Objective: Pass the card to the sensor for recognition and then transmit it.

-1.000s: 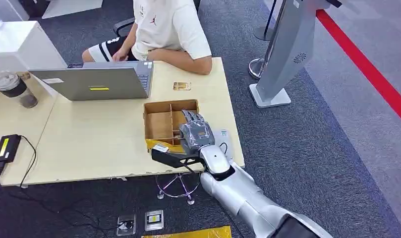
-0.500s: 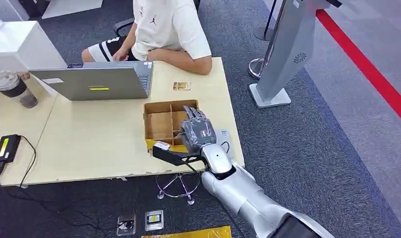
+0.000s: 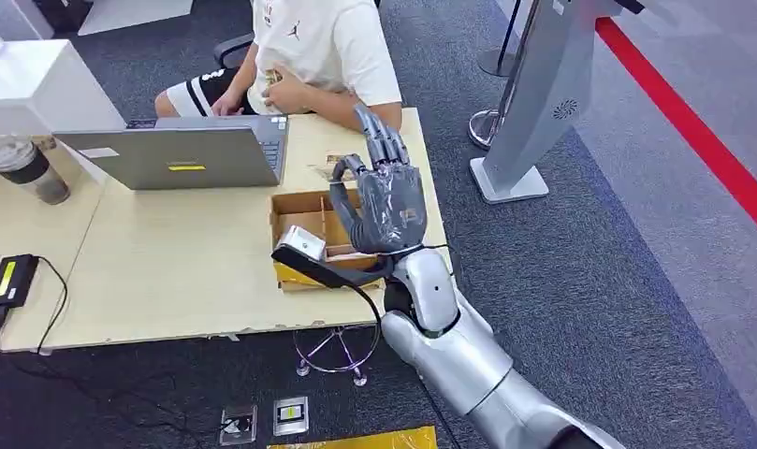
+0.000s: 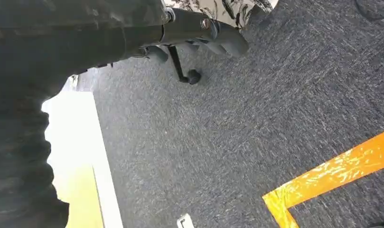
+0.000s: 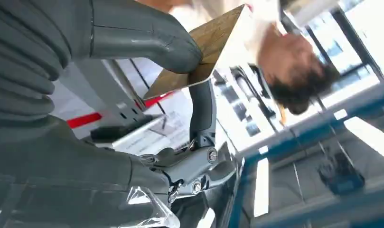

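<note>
1 long pale desk (image 3: 168,271) spans the head view, a person (image 3: 318,51) seated at its far edge in a white T-shirt bearing a small red jumping-figure logo. A grey kiosk (image 3: 543,94) stands on the carpet to the right, beside a red floor stripe (image 3: 702,131). On the desk sit a grey laptop (image 3: 182,154) with a yellow sticker whose writing is too small to read, a divided cardboard box (image 3: 304,229), a lidded cup (image 3: 23,168) and a black adapter (image 3: 9,281). The right hand (image 3: 384,192) is raised above the box, upper fingers extended; its thumb (image 5: 142,40) pinches a tan card (image 5: 204,47) against a finger. The left hand (image 4: 199,33) hangs over carpet, fingers open, grasp unclear.
</note>
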`<control>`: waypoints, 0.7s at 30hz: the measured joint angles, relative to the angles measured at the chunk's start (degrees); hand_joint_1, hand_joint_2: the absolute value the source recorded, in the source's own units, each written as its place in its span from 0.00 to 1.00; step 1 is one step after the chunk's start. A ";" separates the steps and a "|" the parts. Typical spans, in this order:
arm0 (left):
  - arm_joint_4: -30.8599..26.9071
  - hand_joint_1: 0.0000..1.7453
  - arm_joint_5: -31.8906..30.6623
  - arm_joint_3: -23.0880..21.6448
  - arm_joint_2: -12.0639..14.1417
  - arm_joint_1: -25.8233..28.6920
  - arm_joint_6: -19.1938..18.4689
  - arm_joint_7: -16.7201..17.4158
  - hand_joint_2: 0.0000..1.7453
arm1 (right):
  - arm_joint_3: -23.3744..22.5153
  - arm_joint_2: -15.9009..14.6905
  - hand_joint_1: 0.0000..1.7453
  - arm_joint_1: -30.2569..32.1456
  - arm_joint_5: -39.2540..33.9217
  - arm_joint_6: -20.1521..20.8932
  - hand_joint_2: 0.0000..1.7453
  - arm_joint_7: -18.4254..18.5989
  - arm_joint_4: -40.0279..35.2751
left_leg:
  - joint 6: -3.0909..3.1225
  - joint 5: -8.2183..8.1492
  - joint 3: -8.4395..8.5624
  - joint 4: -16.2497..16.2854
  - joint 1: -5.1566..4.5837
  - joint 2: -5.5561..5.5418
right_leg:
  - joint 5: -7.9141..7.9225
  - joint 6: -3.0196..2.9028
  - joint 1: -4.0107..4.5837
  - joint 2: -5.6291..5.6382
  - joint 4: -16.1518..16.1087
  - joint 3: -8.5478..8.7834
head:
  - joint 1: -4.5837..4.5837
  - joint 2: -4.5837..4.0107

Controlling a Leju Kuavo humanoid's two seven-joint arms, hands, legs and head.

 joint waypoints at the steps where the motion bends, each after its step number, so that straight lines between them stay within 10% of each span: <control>1: 0.00 0.00 -0.15 0.00 0.00 0.00 0.00 -0.11 1.00 | -0.30 -0.37 1.00 0.46 0.09 -0.97 1.00 -0.24 -2.82 | 0.00 0.00 0.00 0.00 0.00 0.00 | 0.00 0.00 0.00 0.00 0.00 0.01 | 0.04 0.00; 9: 0.00 0.00 -2.36 -0.04 0.26 -0.09 -0.42 -1.84 1.00 | -0.11 -1.86 1.00 -1.67 6.87 7.59 1.00 0.05 -11.99 | -0.02 -0.01 0.00 -0.01 0.01 0.03 | 0.03 0.00 0.01 0.01 0.02 0.02 | 0.00 0.00; 21: 0.02 0.00 -5.77 -0.76 0.24 -1.27 -0.96 -4.44 1.00 | 2.08 0.13 1.00 -15.24 17.77 17.55 1.00 6.53 11.43 | 0.01 0.03 -0.08 0.00 0.00 -0.24 | 0.04 -0.01 0.00 -0.12 0.01 0.06 | 0.04 0.00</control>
